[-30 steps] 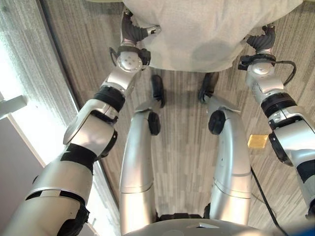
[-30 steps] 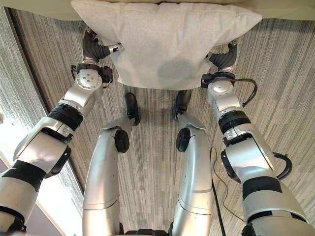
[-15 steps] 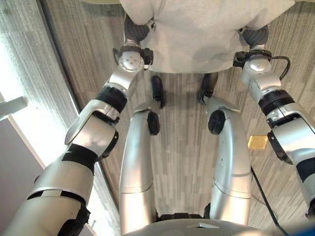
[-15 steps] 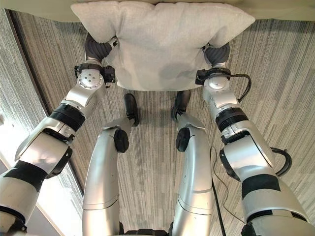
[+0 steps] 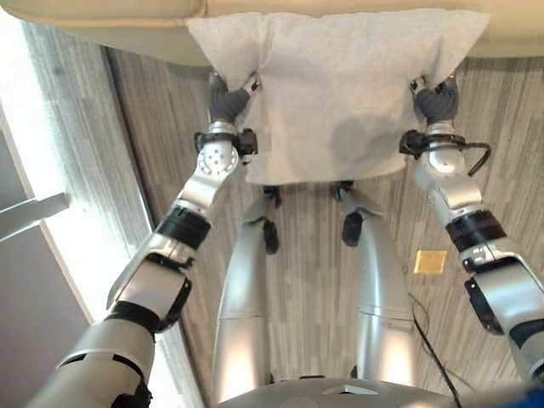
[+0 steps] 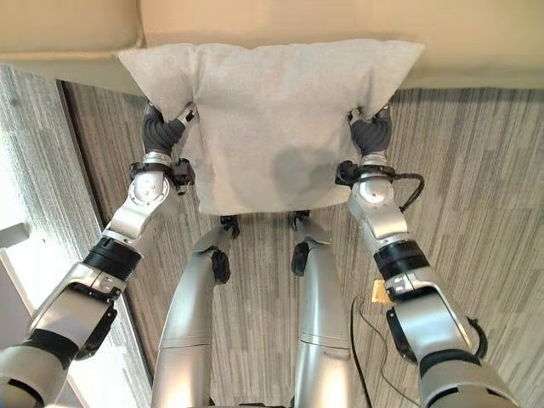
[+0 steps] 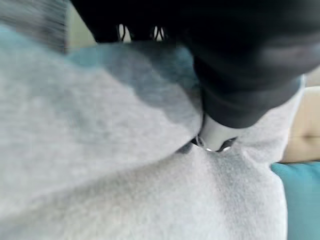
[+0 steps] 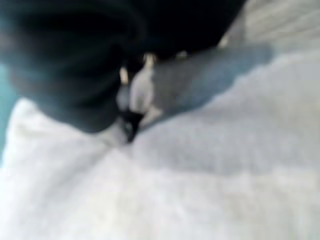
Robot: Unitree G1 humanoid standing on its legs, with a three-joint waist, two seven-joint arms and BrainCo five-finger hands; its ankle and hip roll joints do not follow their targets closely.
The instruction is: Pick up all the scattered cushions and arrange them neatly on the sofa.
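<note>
Right eye view has the grey cushion (image 6: 272,119) up between both arms, and the big change from a second ago is what sits behind it: the beige sofa (image 6: 476,42) now runs across the top of the picture, where before there was barely a strip of it. The whole scene has shifted, so that is the head camera moving as the robot straightens up, not the cushion sliding on its own. The cushion's top edge now overlaps the sofa's front edge, while its lower part hangs over the striped carpet (image 6: 476,187). My read: the pick-up is just done and the carrying step is next.

Now the hands. The left hand (image 6: 161,132) grips the cushion's left side just under its upper corner, fingers curled into the fabric. The left wrist view backs that up, with cloth bunched tight against the hand. The right hand (image 6: 371,132) does the same on the opposite side, clamped on the fabric, and the right wrist view shows folds pulling toward it. Both hands sit level, so the cushion hangs flat and square.

A small tan square (image 5: 430,261) lies on the carpet near the right arm, well clear of the cushion.
</note>
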